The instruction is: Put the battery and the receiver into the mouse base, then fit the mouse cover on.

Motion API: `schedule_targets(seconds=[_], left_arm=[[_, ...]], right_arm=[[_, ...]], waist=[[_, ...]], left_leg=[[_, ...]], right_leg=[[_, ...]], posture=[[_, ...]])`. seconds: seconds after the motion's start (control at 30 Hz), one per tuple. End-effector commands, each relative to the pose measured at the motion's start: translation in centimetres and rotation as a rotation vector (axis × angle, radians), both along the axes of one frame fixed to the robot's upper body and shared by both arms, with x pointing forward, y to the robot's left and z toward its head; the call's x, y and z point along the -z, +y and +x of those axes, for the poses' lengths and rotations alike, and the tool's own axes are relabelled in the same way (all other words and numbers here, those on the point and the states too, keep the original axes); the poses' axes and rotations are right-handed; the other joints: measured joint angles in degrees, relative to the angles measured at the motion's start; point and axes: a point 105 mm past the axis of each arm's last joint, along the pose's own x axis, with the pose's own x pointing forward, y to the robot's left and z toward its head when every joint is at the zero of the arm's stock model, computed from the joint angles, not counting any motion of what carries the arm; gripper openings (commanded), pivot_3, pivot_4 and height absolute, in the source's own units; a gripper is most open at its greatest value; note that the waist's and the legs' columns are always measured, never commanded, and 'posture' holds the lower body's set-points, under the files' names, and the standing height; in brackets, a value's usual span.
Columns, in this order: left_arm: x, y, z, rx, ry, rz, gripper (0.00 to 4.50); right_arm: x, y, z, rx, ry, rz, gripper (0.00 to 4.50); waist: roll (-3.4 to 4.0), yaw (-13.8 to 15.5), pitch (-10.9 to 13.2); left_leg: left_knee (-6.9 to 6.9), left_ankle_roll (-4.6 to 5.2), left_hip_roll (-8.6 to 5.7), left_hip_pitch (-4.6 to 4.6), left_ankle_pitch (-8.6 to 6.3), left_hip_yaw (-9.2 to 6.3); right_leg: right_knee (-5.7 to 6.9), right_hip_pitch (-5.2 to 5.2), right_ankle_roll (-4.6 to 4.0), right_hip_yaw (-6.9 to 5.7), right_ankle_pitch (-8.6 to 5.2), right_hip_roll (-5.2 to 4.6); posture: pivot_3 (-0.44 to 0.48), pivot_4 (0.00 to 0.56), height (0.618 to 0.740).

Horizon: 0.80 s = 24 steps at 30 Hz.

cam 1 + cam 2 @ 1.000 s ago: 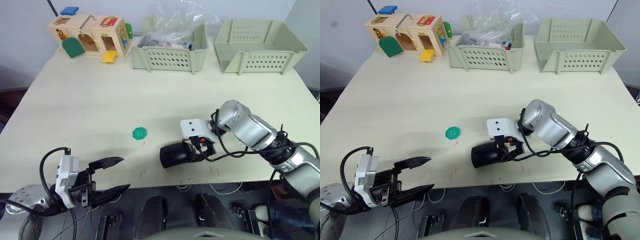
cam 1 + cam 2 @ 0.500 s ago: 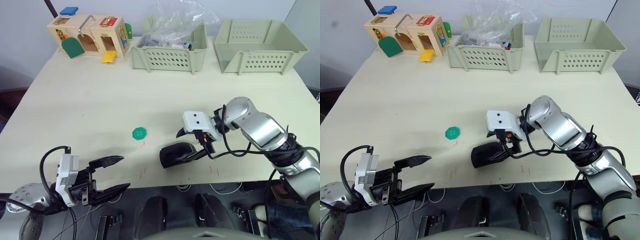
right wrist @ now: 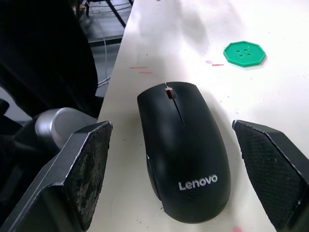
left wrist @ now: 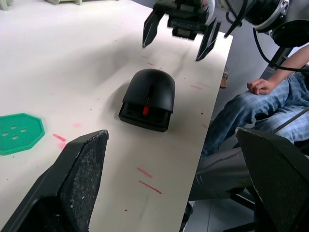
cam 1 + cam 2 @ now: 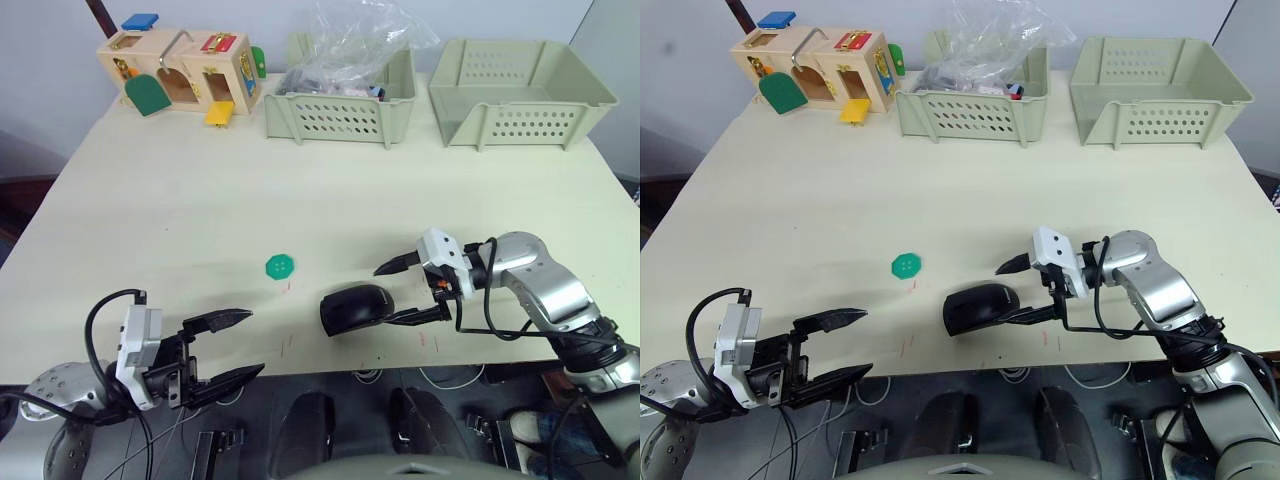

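Note:
The black mouse (image 5: 352,308) lies near the table's front edge. Its glossy domed mouse cover (image 3: 186,145) sits on the mouse base (image 4: 143,117), and a small red mark shows at the front. The battery and the receiver are hidden. My right gripper (image 5: 385,296) is open just right of the mouse, one finger on each side of its rear end, touching nothing. My left gripper (image 5: 252,342) hangs open and empty past the front edge at the lower left, well apart from the mouse.
A green disc (image 5: 280,266) lies left of the mouse. At the back stand a wooden latch box (image 5: 180,75), a basket with a plastic bag (image 5: 340,100) and an empty basket (image 5: 515,95). A seated person's leg (image 4: 251,116) is beside the table.
My right gripper has risen, turned and drawn back to the right. The mouse stays where it was. The left gripper has not moved.

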Motion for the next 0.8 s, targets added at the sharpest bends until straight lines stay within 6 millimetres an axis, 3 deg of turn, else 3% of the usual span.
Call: schedule_targets(seconds=[0.03, 0.23, 0.8], left_arm=[[-0.4, -0.1, 0.0, 0.021, -0.024, 0.012, 4.50], [-0.5, -0.1, 0.2, 0.029, -0.031, 0.016, 4.50], [-0.5, -0.1, 0.0, 0.017, -0.039, 0.021, 4.50]], right_arm=[[-0.3, 0.0, 0.6, -0.011, -0.063, -0.008, 4.19], [0.8, 0.3, 1.1, -0.032, -0.068, -0.024, 4.19], [1.2, 0.9, 1.2, -0.066, -0.070, -0.024, 4.19]], waist=[[0.00, 0.0, 0.0], [0.01, 0.0, 0.0], [0.01, 0.0, 0.0]], left_leg=[[0.00, 0.00, 0.00, 0.00, 0.00, 0.00], [0.00, 0.00, 0.00, 0.00, 0.00, 0.01], [0.00, 0.00, 0.00, 0.01, 0.00, 0.01]], right_leg=[[0.00, 0.00, 0.00, 0.00, 0.00, 0.00], [0.02, 0.00, 0.00, 0.00, 0.00, 0.03], [0.03, 0.00, 0.00, 0.00, 0.00, 0.02]], posture=[[0.000, 0.150, 0.740], [0.000, 0.150, 0.740], [0.000, 0.150, 0.740]])
